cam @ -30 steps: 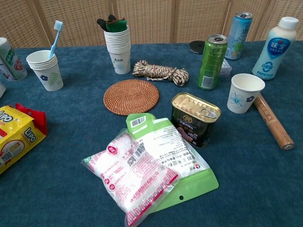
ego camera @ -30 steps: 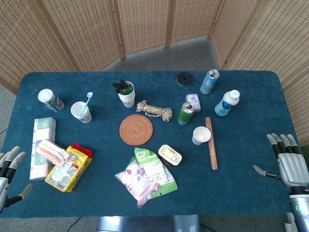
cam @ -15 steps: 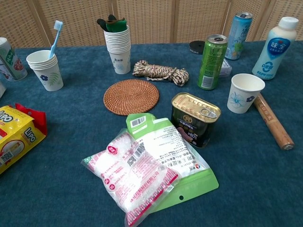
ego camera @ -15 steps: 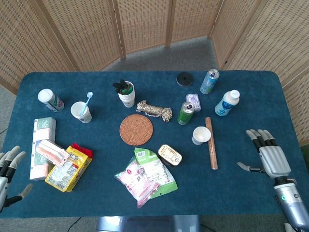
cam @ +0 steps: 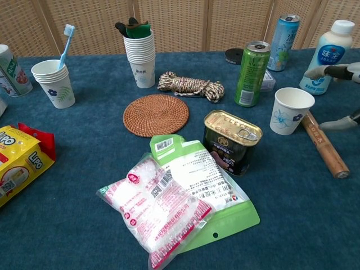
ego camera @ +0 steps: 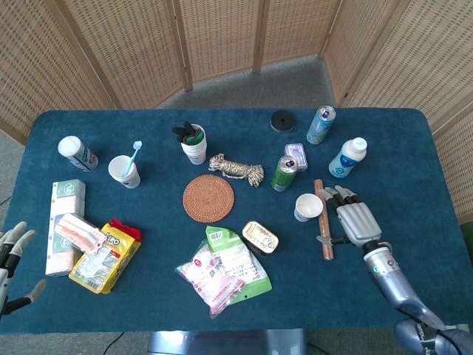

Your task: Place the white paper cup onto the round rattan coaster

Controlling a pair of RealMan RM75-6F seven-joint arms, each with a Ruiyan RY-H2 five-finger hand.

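Fingers spread wide and holding nothing, the right robot hand hovers over the worktop toward its right edge, just right of the wooden stick, with its thumb reaching over that stick; in the chest view only its fingertips show at the right border. The white paper cup stands upright just left of the stick, close to the hand, though contact cannot be judged. It has a blue flower print on its side. The round rattan coaster lies bare near the middle of the worktop, well apart from the cup to its right.

Between them sit a green drink can, a coil of rope and a gold-lidded tin. In front of the coaster, toward the near edge, lie a green-backed pouch and a pink-printed plastic bag overlapping it. A stack of paper cups with dark items inside stands behind the coaster. Toward the far right corner are a blue can and a white bottle. A paper cup with a toothbrush stands on the left side.

The left robot hand sits at the near left corner, fingers apart and empty.
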